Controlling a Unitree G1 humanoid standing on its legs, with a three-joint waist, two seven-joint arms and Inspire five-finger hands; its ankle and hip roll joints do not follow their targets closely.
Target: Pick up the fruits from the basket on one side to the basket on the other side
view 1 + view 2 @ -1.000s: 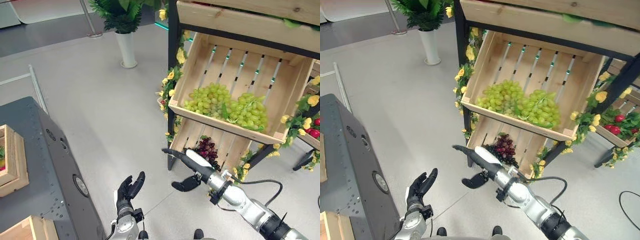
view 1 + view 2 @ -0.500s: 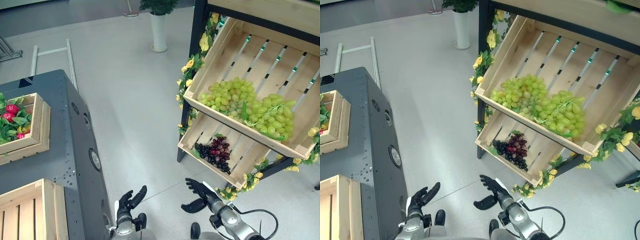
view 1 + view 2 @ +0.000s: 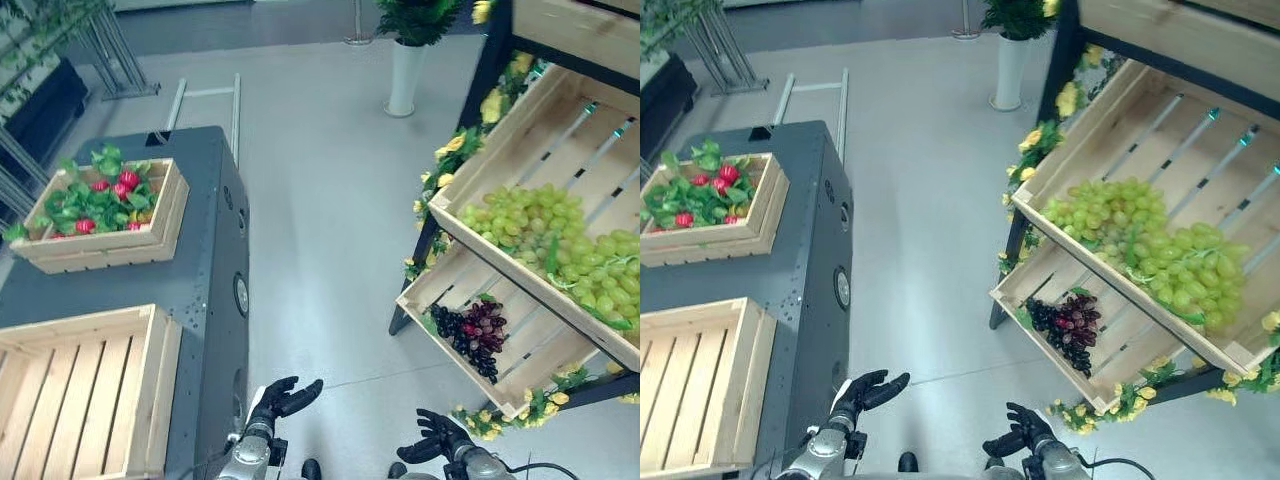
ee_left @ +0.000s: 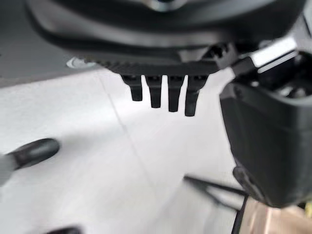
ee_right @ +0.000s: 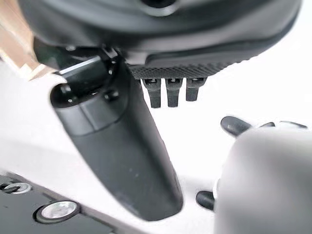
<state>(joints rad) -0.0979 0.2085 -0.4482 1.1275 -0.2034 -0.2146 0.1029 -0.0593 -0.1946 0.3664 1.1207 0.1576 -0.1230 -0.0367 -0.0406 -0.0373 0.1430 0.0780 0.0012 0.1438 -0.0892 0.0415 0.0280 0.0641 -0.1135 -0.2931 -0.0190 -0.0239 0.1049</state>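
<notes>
Left hand empty, right hand empty, no legible writing

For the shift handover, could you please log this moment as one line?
left hand: open, empty | right hand: open, empty | green grapes: upper shelf crate | dark grapes: lower crate | empty crate: grey cabinet

You've got two wooden crates on the grey cabinet: one empty crate, one crate of red fruit. On the rack, two more: green grapes above, one dark grape bunch below. Two hands, left hand and right hand.
</notes>
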